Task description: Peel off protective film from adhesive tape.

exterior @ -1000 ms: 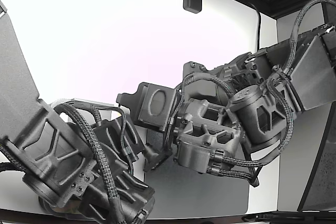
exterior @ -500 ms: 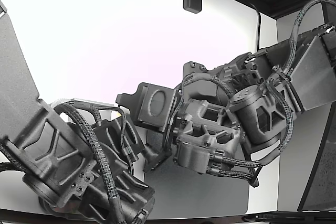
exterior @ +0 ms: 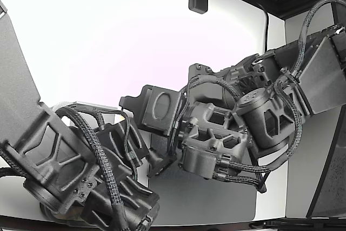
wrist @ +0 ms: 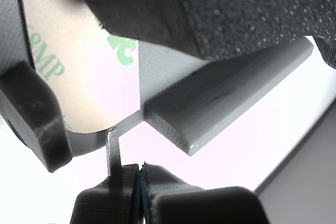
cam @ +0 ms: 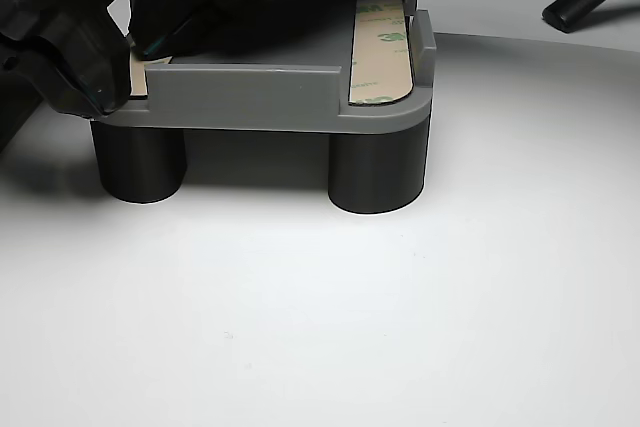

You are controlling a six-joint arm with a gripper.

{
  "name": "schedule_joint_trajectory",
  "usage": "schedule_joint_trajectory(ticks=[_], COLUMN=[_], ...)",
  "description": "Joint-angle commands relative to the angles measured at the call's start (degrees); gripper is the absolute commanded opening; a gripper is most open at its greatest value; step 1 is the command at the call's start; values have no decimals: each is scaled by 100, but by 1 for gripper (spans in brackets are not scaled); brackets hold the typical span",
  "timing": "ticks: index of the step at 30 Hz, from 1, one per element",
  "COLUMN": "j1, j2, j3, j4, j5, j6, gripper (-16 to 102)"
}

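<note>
The pincer point(wrist: 140, 167) is closed in the wrist view, its two dark fingertips pressed together with only a thin seam between them. A thin grey tab point(wrist: 113, 150) stands up from one fingertip at about 8 o'clock; whether it is pinched I cannot tell. Just above lies the protective film point(wrist: 79, 77), beige with green letters, on a grey fixture point(wrist: 220, 98). In the other view the fixture point(cam: 260, 97) stands on two dark round legs on the white counter point(cam: 330, 327), with the film strip point(cam: 385, 47) along its 3 o'clock side.
</note>
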Motion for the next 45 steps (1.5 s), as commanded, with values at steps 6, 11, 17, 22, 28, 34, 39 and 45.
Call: schedule_joint_trajectory(ticks=[6, 11, 17, 22, 28, 34, 39, 45], j1=[-70, -70, -70, -70, -62, -44, -44, -53], j2=[88, 114, 97, 79, 62, 35, 53, 53], j3=[-123, -88, -105, -123, -149, -176, -211, -220], j4=[-35, -44, -44, -53, -26, 0, 44, 44], j5=[26, 26, 26, 26, 9, 9, 9, 9], j6=[0, 9, 0, -9, 26, 35, 18, 0], gripper=[-11, -11, -11, -11, -11, -11, -11, -11])
